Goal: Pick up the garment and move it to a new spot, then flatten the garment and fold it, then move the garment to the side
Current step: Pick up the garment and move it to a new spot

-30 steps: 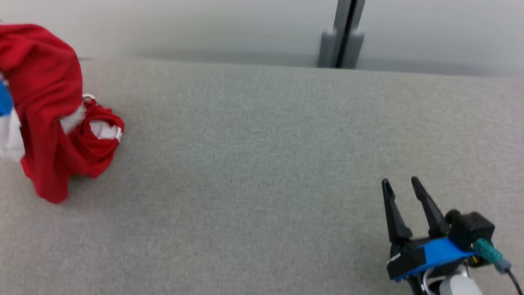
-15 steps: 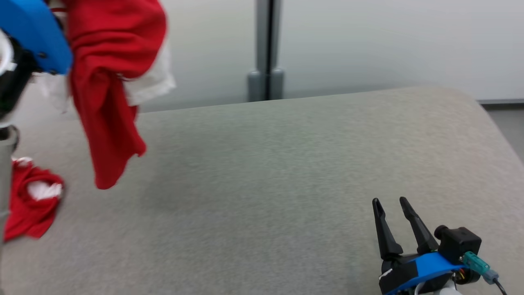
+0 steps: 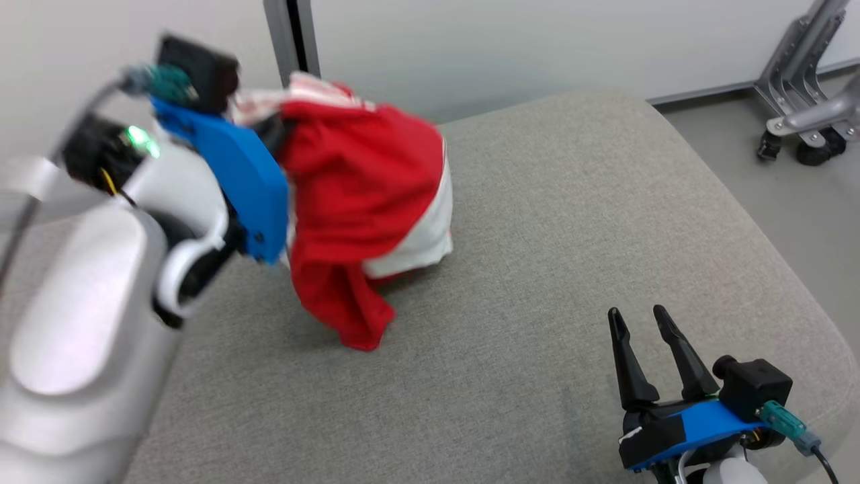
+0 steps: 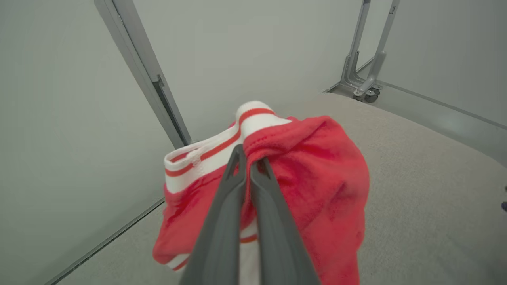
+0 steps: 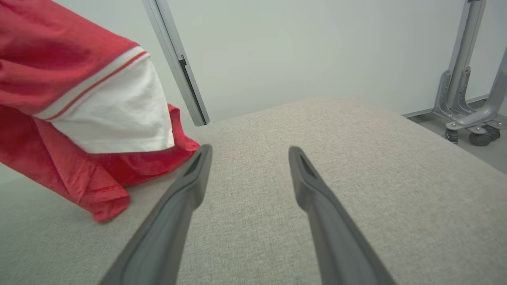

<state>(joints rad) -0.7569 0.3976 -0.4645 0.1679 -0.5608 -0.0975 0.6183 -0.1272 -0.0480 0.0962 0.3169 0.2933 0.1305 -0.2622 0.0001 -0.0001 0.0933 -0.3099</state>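
Shows the left gripper point(image 4: 248, 157) pinched tight on the striped ribbed edge of the red-and-white garment point(image 4: 321, 186), bunched and hanging from that pinch, with the lowest fold seemingly touching the grey cushion point(image 3: 551, 222). Shows the right gripper point(image 3: 636, 311) spread wide and empty, low over the cushion, apart from the cloth. Reads as the first step, the carry to a new spot, probably near its end. Calls next for lowering and releasing on open cushion, then spreading flat, likely with both grippers. Against a second ago, places the garment slightly lower and much nearer the right gripper. Reveals a turned head camera too, with a wheeled stand point(image 3: 806, 114) now at upper right.
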